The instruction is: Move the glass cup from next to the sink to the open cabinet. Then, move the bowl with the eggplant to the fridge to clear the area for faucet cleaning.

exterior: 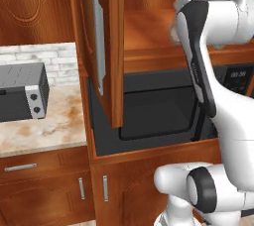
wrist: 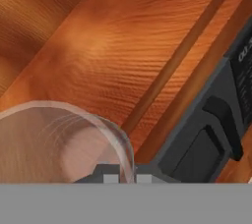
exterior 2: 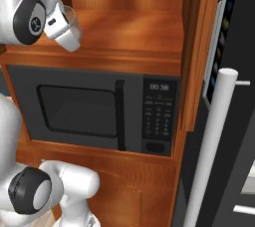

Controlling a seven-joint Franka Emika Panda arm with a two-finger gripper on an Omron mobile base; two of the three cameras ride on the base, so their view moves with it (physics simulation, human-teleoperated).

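A: Where is the glass cup (wrist: 59, 142) now?

B: It is at the open cabinet (exterior 2: 124, 27), held over the bare wooden shelf, near the left part of it. In the right base view its clear rim shows just beside the robot's wrist. Whether its bottom already touches the shelf cannot be told.

A: And the gripper (wrist: 123, 178)?

B: The gripper is clenched on the rim of the cup. In the hand view the two finger tips stand very close, one on each side of the thin wall. So it grasps the wall, not the whole body.

A: How will such a cup handle?

B: Probably it is light and stiff, but smooth, so it may slip or swing between the fingers. It also looks fragile; a hard contact with the shelf could be bad. The microwave (exterior 2: 94, 111) sits just below the shelf.

A: Is the rim a good place to hold?

B: It seems acceptable for a light cup, if it is lowered slowly and kept upright.
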